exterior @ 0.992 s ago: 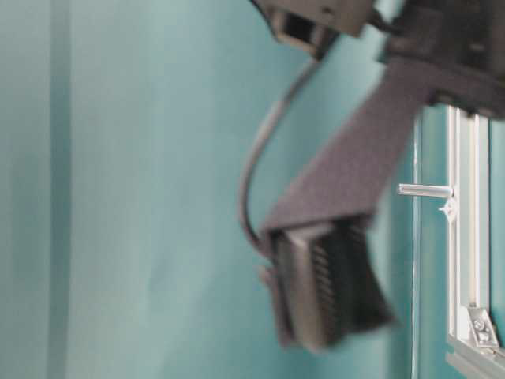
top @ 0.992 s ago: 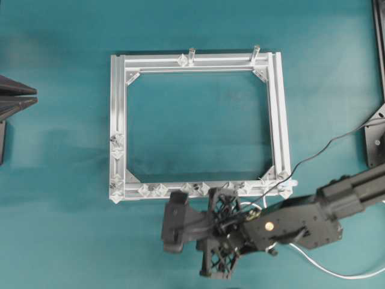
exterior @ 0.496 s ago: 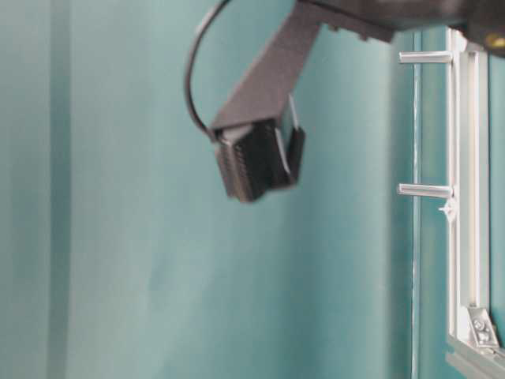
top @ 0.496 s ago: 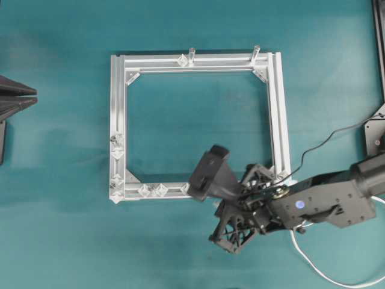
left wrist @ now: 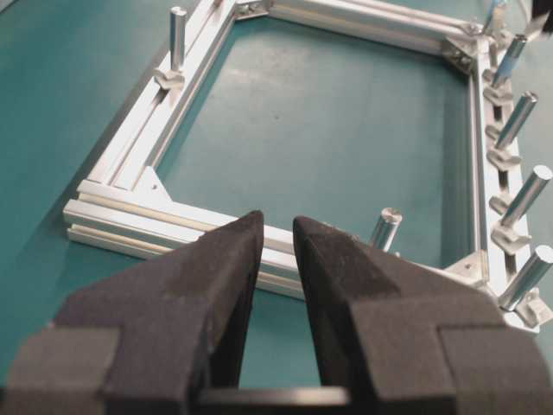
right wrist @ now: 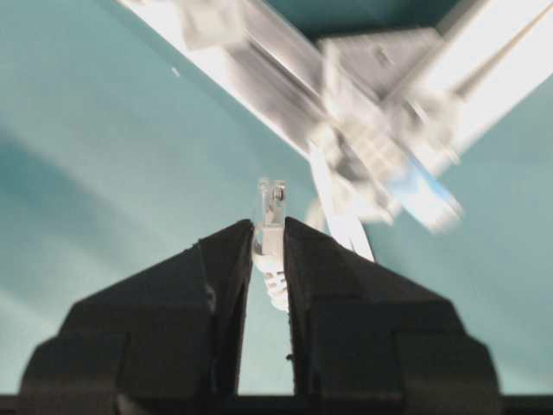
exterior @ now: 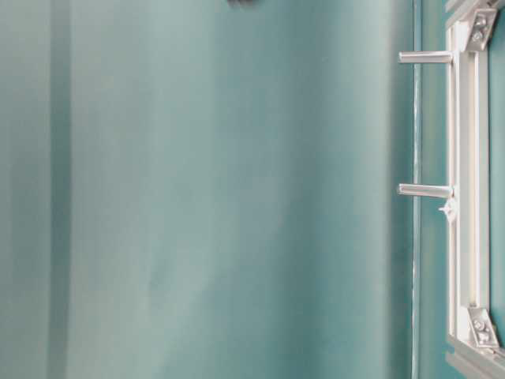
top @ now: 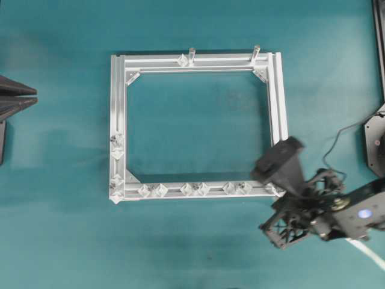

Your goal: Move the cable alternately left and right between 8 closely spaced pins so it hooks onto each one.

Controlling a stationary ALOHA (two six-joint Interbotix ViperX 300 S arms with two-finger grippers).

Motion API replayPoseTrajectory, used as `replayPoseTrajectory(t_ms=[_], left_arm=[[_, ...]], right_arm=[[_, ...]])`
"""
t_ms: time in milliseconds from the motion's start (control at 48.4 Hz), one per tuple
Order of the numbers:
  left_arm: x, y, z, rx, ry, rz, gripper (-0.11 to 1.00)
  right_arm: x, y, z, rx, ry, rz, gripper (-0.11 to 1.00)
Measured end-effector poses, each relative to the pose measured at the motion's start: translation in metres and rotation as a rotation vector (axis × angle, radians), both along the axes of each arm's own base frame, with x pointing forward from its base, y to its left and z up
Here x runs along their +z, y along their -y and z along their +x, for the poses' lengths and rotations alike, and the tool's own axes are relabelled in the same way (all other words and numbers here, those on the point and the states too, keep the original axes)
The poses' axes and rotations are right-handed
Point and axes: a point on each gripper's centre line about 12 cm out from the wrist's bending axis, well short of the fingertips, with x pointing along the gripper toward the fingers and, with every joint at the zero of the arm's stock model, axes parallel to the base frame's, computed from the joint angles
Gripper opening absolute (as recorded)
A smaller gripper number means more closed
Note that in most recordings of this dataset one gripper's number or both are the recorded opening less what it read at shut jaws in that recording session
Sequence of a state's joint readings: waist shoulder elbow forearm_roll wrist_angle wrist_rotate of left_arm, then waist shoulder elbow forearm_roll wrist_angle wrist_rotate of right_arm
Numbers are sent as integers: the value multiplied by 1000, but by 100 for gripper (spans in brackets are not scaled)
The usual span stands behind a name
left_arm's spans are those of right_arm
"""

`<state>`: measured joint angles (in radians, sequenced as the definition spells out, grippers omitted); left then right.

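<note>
One end effector (right wrist: 269,238) pinches the cable (right wrist: 270,233) by its plug, with the frame (right wrist: 380,130) behind blurred.

frame (top: 118,120) interior: bare bench (top: 198,123), room for me to pass | near rail: pins (top: 195,188) set closely, tight gaps | far rail: two posts (top: 192,55) upright | my right arm overhangs the near right corner
</note>
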<state>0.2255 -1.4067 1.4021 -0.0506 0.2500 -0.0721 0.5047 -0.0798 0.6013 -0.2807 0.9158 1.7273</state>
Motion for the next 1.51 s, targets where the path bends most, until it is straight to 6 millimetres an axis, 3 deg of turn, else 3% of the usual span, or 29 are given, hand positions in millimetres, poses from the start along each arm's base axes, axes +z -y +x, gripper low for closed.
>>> replayPoseTrajectory(t_ms=[537, 1054, 1508], left_arm=[[0, 0, 0, 0, 1, 0, 27], [0, 0, 0, 0, 0, 0, 27], [0, 0, 0, 0, 0, 0, 27]], right_arm=[[6, -1, 7, -177, 134, 122, 13], [5, 37, 23, -319, 148, 122, 13], [-2, 37, 26, -323, 145, 129, 13]])
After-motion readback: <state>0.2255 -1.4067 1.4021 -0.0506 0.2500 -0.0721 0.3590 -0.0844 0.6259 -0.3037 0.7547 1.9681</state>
